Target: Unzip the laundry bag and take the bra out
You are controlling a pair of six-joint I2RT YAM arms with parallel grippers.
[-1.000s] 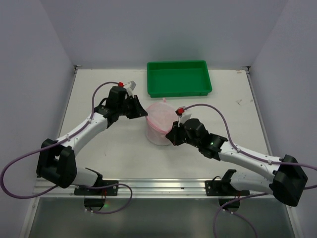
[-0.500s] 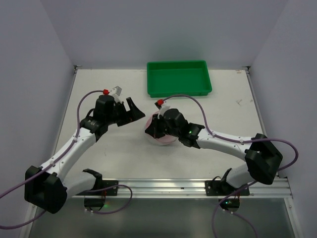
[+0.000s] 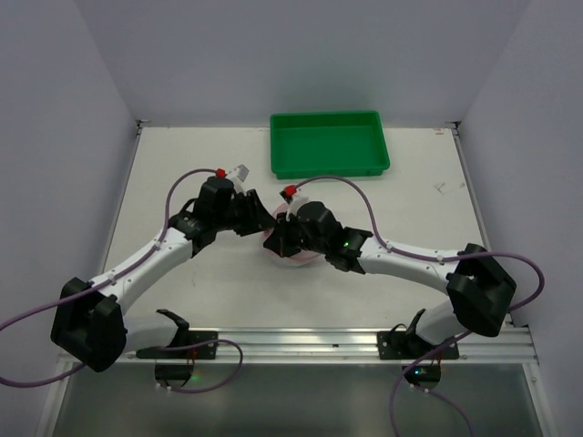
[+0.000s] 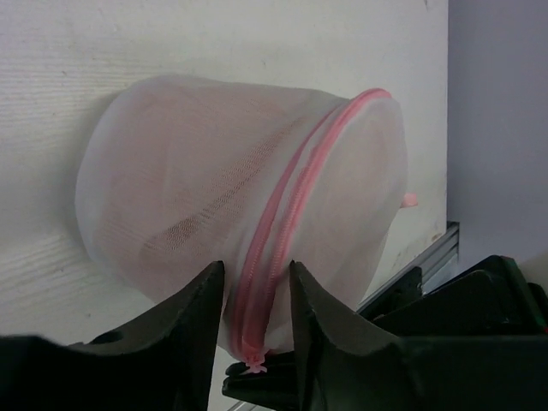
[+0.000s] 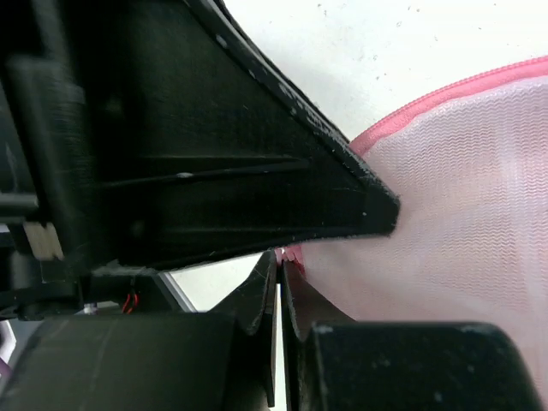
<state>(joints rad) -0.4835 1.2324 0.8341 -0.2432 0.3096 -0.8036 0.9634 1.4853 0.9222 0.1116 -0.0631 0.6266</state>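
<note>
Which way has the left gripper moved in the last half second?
Yes: the left gripper went rightward, up to the laundry bag, slightly farther from the green tray.

My left arm (image 3: pixel 146 259) and right arm (image 3: pixel 410 264) reach inward, nearly meeting: left gripper (image 4: pixel 255 276) partly open, right gripper (image 5: pixel 279 270) pinched (barely a sliver between fingers (image 5: pixel 257 300)).

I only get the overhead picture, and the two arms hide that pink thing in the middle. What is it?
Observer: The left wrist camera shows it clearly: the laundry bag, a drum of white see-through mesh with pink trim.
Visitor: Is it open yet?
Observer: No. Its pink zipper looks shut along the whole stretch in that view.
Visitor: Is anything gripping it?
Observer: In the right wrist view the right end effector is closed to a sliver with a pink bit at its tips, seemingly the zipper tab.
</note>
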